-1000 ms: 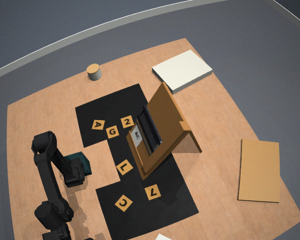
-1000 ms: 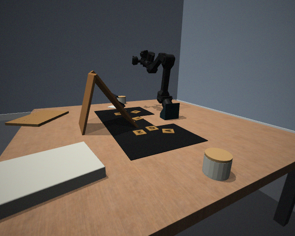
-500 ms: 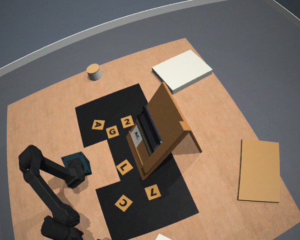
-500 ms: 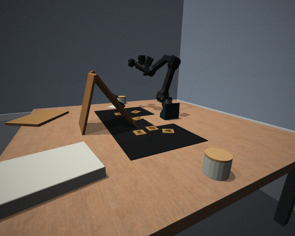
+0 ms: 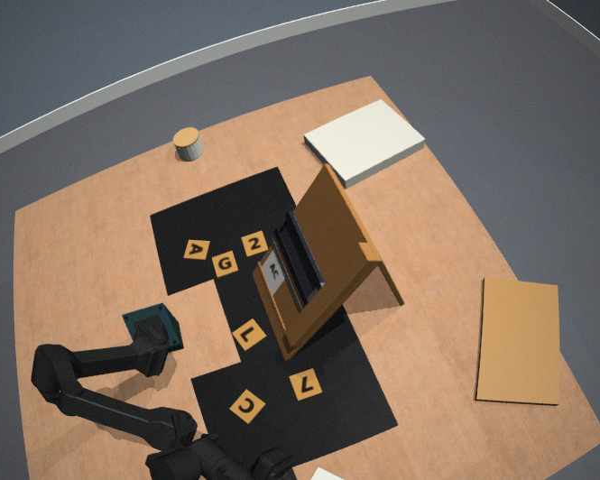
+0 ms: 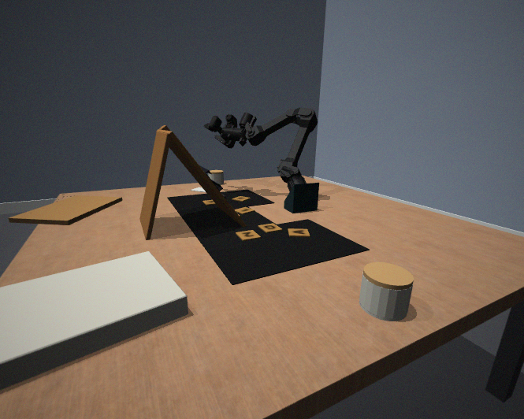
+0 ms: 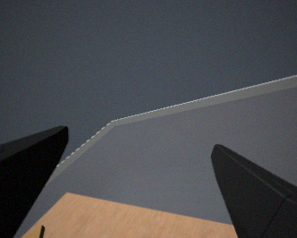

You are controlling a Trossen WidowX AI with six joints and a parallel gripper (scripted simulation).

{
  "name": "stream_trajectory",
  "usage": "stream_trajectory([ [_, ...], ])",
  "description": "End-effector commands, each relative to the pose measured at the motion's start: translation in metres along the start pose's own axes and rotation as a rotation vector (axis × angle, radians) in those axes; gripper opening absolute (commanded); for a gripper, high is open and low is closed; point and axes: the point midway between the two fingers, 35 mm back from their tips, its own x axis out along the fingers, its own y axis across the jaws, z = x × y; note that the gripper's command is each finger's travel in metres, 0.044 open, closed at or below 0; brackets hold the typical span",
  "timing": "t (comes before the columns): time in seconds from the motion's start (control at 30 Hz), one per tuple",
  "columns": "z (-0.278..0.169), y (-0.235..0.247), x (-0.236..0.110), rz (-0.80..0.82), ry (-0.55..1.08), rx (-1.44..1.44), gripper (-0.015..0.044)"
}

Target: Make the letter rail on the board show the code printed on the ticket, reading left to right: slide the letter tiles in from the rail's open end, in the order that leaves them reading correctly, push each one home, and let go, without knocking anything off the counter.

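Observation:
The wooden board [image 5: 336,226] [image 6: 156,179] stands tilted on the black mat [image 5: 223,206] [image 6: 289,257]. Its dark letter rail [image 5: 300,258] holds no tile that I can see. The ticket [image 5: 272,271] beside the rail reads AC. Loose yellow tiles lie on the mat: A [image 5: 196,249] [image 6: 298,232], G [image 5: 225,263] [image 6: 269,227], 2 [image 5: 253,244] [image 6: 247,235], L [image 5: 249,334], 7 [image 5: 305,384] and C [image 5: 246,405]. My gripper [image 6: 214,131] [image 7: 142,141] is open and empty, high in the air, away from the tiles. It points out over the table edge.
The arm's teal base [image 5: 152,325] [image 6: 302,197] stands left of the mat. A grey jar with a tan lid [image 5: 188,144] [image 6: 386,290], a white slab [image 5: 364,139] [image 6: 72,297] and a flat tan panel [image 5: 520,340] [image 6: 65,209] lie around the table.

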Motion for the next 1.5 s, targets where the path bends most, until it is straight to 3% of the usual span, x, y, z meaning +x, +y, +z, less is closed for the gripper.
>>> stream_trajectory([
  [0.0,-0.050,0.037,-0.002,0.060,0.149,0.099,0.0440],
  [0.4,-0.141,0.161,-0.056,0.281,0.503,0.216,0.0440],
  [0.97,-0.180,0.299,-0.217,0.702,0.813,0.119,0.0440],
  [1.23,-0.213,0.299,-0.303,0.734,0.972,-0.035,0.0440],
  [1.47,-0.240,0.257,-0.401,0.762,1.013,-0.346,0.0440],
])
